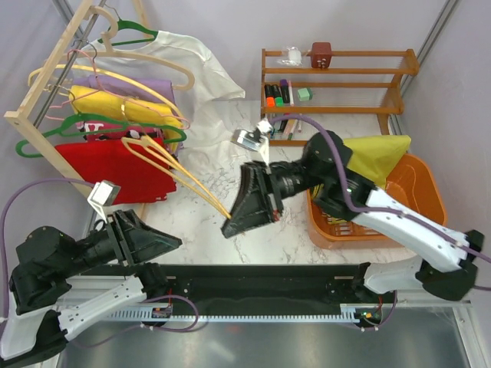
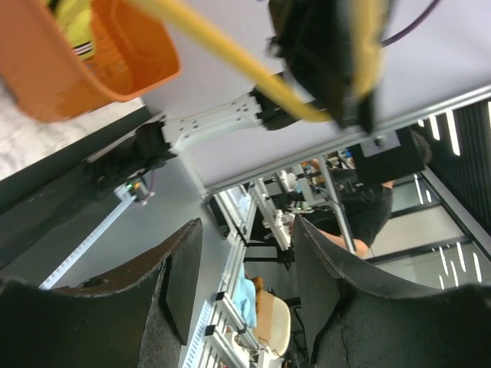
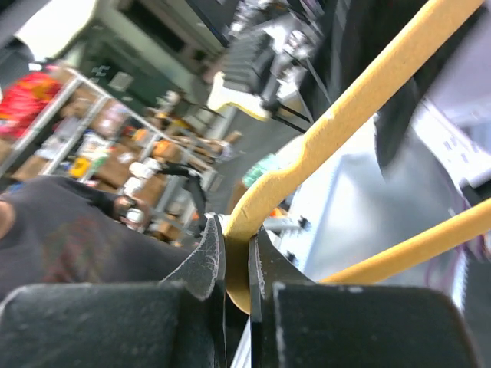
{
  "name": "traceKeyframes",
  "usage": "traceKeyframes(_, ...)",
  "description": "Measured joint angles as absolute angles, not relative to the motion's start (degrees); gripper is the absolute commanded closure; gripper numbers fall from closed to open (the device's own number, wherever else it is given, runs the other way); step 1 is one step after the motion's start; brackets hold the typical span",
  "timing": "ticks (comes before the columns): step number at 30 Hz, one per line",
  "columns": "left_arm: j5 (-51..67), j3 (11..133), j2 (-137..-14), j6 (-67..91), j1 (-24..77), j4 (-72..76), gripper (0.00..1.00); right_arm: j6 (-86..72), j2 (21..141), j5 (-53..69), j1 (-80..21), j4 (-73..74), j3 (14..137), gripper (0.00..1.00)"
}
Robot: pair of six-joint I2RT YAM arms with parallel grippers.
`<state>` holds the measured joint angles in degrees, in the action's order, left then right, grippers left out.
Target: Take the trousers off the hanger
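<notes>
Top view: white marble-patterned tabletop [image 1: 230, 241]. Pale lilac-grey walls [image 1: 222, 31] close the scene at 12 o'clock. A light wooden clothes rack [image 1: 38, 100] stands at 10 o'clock, and a three-tier orange-brown wooden shelf unit [image 1: 341, 73] at 1 o'clock. Left wrist view: bright ceiling light strips [image 2: 460, 115] at 3 o'clock.

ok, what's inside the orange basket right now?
The lime-yellow trousers lie bunched in the orange basket, at its far side, rising above the rim. Its right part shows bare floor. The right arm crosses the middle and near right corner, hiding what lies there.
</notes>
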<state>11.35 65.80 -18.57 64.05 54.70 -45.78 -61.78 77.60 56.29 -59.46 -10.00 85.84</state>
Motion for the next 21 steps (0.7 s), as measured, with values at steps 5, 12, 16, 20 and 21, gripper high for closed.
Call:
traceKeyframes(5,14.50,68.82,-22.55,64.03,54.70,-39.94,0.37,-47.81,65.25,50.30,-59.40,14.59,82.39,1.00)
traceKeyframes(12,16.60,70.35,-28.08,64.58,54.70,-35.46,0.33,-36.91,55.07,35.11,-58.61,40.66,77.58,1.00)
traceKeyframes(16,10.31,73.19,-28.75,67.61,54.70,-35.07,0.34,-33.45,52.31,29.91,-58.72,52.23,76.79,1.00)
traceKeyframes(20,4.97,80.97,-33.43,68.42,54.70,-36.05,0.35,-30.26,51.44,26.04,-58.65,59.11,76.79,1.00)
traceKeyframes(21,4.14,83.94,-35.90,68.38,54.70,-36.77,0.35,-29.58,51.46,25.65,-58.65,60.27,76.79,1.00)
